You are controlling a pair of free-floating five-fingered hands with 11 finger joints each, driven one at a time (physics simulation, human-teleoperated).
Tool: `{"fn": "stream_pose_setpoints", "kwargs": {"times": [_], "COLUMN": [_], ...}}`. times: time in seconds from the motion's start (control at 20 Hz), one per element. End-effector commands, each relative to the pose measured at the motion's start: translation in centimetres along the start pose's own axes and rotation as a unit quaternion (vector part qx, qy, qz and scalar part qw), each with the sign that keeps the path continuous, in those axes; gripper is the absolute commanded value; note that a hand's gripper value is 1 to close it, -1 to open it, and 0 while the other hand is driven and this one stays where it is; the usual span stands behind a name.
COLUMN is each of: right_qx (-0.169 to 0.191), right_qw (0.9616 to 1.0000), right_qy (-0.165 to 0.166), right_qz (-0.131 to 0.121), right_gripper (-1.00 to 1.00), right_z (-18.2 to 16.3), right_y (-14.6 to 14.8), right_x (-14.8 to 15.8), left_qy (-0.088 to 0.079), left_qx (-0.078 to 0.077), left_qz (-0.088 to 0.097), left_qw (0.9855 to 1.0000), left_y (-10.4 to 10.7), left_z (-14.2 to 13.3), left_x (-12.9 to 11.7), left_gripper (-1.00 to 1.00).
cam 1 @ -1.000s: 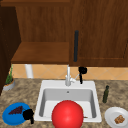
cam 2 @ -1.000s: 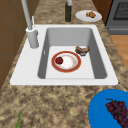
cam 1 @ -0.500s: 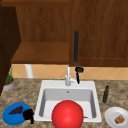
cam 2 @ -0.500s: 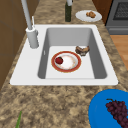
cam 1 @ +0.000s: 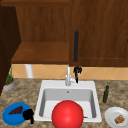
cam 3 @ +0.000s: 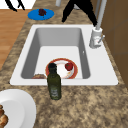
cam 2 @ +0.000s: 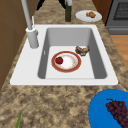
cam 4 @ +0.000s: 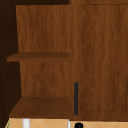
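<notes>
My right hand [cam 1: 77,71] hangs just right of the white faucet [cam 1: 68,77], below the dark cabinet handle [cam 1: 76,46]; its fingers point down, spread and relaxed, holding nothing. It shows large at the top of the right side view [cam 3: 76,10], and its top shows in the upper view [cam 4: 79,125]. My left hand [cam 1: 28,115] hovers at the front right edge of the blue plate [cam 1: 11,117] of grapes [cam 1: 15,110], fingers loose and empty. In the sink [cam 2: 37,75] lie a red-rimmed plate [cam 2: 75,68] with a small red fruit [cam 2: 59,60] and a brown item [cam 2: 82,50].
A big red round shape [cam 1: 67,115] covers the sink's front. A dark green bottle [cam 3: 53,83] stands on the counter right of the sink, beside a white plate [cam 1: 111,116] with brown food [cam 1: 119,119]. A potted plant [cam 1: 9,81] is at far left. Open shelf [cam 4: 40,107] above.
My right hand has drifted slightly left, closer to the faucet. The left hand and the things in the sink have stayed put.
</notes>
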Motion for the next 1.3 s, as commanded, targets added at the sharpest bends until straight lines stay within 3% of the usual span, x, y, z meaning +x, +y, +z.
{"fn": "stream_pose_setpoints", "kwargs": {"times": [0.0, 0.5, 0.75, 0.9, 1.0, 1.25], "right_qx": [0.024, 0.054, 0.064, 0.049, 0.062, 0.08], "right_qw": [0.999, 0.9979, 0.997, 0.9972, 0.9965, 0.9952], "right_qy": [-0.008, -0.008, 0.003, 0.015, 0.013, 0.005], "right_qz": [0.038, 0.034, 0.045, 0.055, 0.055, 0.056], "right_gripper": [-1.0, -1.0, -1.0, -1.0, -1.0, -1.0], "right_z": [-2.8, -10.1, -9.7, -8.0, -7.3, -10.3], "right_y": [0.1, 0.2, -0.5, -2.8, -3.7, -5.3], "right_x": [-0.7, -1.1, -0.4, -0.1, 0.1, -0.2], "left_qy": [0.0, 0.0, 0.0, 0.0, 0.0, 0.0], "left_qx": [0.0, 0.0, 0.0, 0.0, 0.0, 0.0], "left_qz": [0.0, 0.0, 0.0, 0.0, 0.0, 0.0], "left_qw": [1.0, 1.0, 1.0, 1.0, 1.0, 1.0], "left_y": [0.0, 0.0, 0.0, 0.0, 0.0, 0.0], "left_z": [0.0, 0.0, 0.0, 0.0, 0.0, 0.0], "left_x": [0.0, 0.0, 0.0, 0.0, 0.0, 0.0], "left_gripper": [0.0, 0.0, 0.0, 0.0, 0.0, 0.0]}}
